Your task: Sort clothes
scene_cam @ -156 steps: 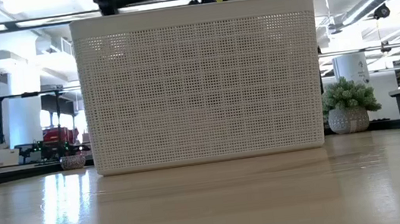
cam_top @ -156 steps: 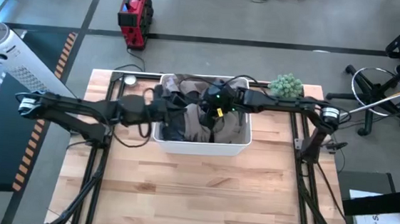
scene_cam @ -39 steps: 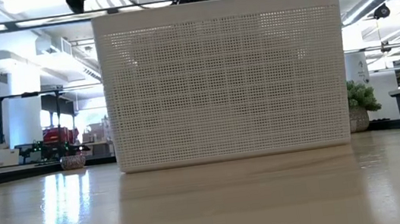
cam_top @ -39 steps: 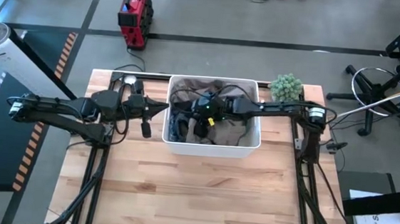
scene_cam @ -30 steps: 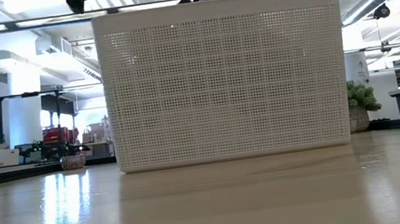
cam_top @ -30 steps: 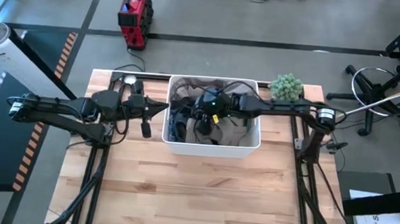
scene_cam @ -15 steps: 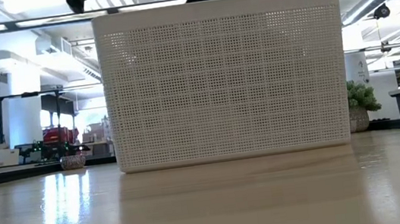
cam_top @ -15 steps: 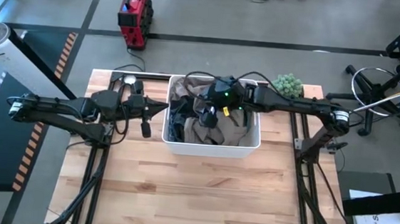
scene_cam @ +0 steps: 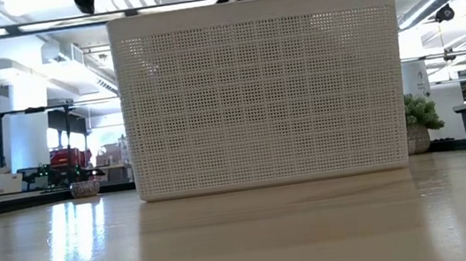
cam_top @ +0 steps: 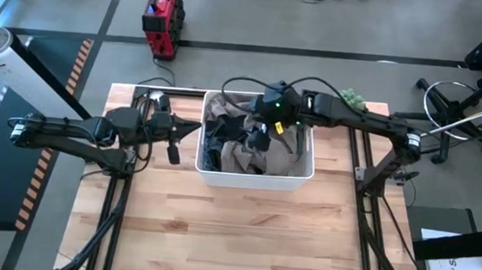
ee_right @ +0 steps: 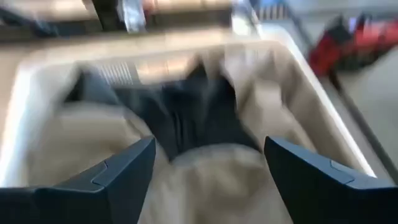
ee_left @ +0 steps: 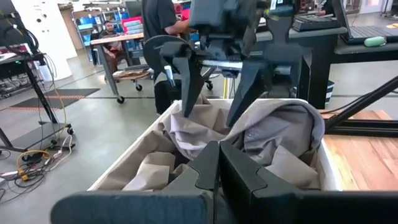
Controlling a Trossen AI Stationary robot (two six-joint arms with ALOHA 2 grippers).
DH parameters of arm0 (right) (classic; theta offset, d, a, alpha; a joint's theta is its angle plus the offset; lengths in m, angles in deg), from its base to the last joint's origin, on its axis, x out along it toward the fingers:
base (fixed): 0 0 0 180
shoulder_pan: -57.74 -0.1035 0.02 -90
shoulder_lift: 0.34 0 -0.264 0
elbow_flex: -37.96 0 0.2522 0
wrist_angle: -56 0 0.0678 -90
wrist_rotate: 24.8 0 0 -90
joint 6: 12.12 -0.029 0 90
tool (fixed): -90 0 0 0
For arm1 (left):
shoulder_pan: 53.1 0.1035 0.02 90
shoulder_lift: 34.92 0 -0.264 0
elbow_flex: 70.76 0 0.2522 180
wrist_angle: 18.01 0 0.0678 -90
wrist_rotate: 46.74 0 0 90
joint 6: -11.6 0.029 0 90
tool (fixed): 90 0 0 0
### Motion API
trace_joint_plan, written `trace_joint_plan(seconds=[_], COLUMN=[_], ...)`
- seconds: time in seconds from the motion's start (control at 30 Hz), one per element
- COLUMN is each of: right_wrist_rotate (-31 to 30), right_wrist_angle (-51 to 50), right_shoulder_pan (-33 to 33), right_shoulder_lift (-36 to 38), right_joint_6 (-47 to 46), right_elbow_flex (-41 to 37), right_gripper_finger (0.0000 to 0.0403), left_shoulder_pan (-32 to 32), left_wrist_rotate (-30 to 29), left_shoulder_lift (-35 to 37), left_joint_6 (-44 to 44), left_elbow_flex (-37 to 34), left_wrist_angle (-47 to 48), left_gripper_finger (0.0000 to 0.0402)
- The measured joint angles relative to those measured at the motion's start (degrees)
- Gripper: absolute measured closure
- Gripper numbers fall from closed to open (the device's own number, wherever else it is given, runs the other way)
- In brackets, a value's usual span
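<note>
A white perforated bin stands at the table's far middle; in the low view its wall hides what is inside. It holds a taupe garment and a dark garment, piled loosely. My right gripper is open above the bin's far half. In the left wrist view its spread fingers stand over the taupe garment. My left gripper is shut, level, with its tip by the bin's left wall. The other clothes are not in view. My right gripper is open with its fingertips at the top of the taupe pile; whether they touch the cloth, I cannot tell. My left gripper points at the bin's left wall from the table's left; whether it touches the rim, I cannot tell.
A small potted plant stands at the far right, partly under my right arm, and shows in the low view. A small round object lies at the far left. Bare wood spans the near half. People are in the room beyond.
My right gripper has risen out of the bin, nearly straight up. The bin has stayed about where it was; my left gripper has drawn back toward the table's left and risen a little.
</note>
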State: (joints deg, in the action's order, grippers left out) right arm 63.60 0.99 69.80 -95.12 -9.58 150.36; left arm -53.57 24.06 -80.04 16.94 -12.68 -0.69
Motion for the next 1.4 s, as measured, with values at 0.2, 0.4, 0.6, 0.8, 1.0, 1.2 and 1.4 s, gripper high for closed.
trace_joint_plan(seconds=[0.2, 0.4, 0.6, 0.8, 1.0, 1.2, 1.4], right_wrist_rotate=[-0.4, -15.9, -23.7, -24.3, -30.5, -37.9, -41.7], right_wrist_angle=[-13.9, -28.4, -28.2, -18.9, -8.5, -5.9, -8.6], right_shoulder_pan=[-0.5, -5.0, -9.8, -18.8, -35.1, -46.7, -49.6], right_shoulder_lift=[-0.6, 2.0, 13.6, 28.1, 33.4, 27.3, 19.3], right_joint_6=[0.1, 1.5, -4.1, -12.1, -17.1, -23.3, -29.3], right_elbow_flex=[4.3, 7.0, -4.5, -21.9, -33.8, -37.6, -37.8], right_gripper_finger=[0.0100, 0.0225, 0.0387, 0.0398, 0.0402, 0.0403, 0.0403], left_shoulder_pan=[0.0, -0.4, -2.7, -7.5, -16.4, -26.1, -30.9], left_wrist_rotate=[0.0, 0.1, 0.2, 3.9, 4.8, -4.6, -19.2], left_shoulder_lift=[0.1, 2.4, 7.1, 8.8, 3.2, -7.4, -18.7], left_joint_6=[0.0, 0.1, -0.2, 0.0, 1.7, 0.2, -3.0], left_elbow_flex=[0.0, -0.2, -4.4, -12.3, -16.4, -15.5, -10.9], left_wrist_angle=[0.7, 2.7, 2.3, -2.3, -11.3, -13.5, -13.0], left_gripper_finger=[0.0402, 0.0402, 0.0402, 0.0402, 0.0402, 0.0402, 0.0402])
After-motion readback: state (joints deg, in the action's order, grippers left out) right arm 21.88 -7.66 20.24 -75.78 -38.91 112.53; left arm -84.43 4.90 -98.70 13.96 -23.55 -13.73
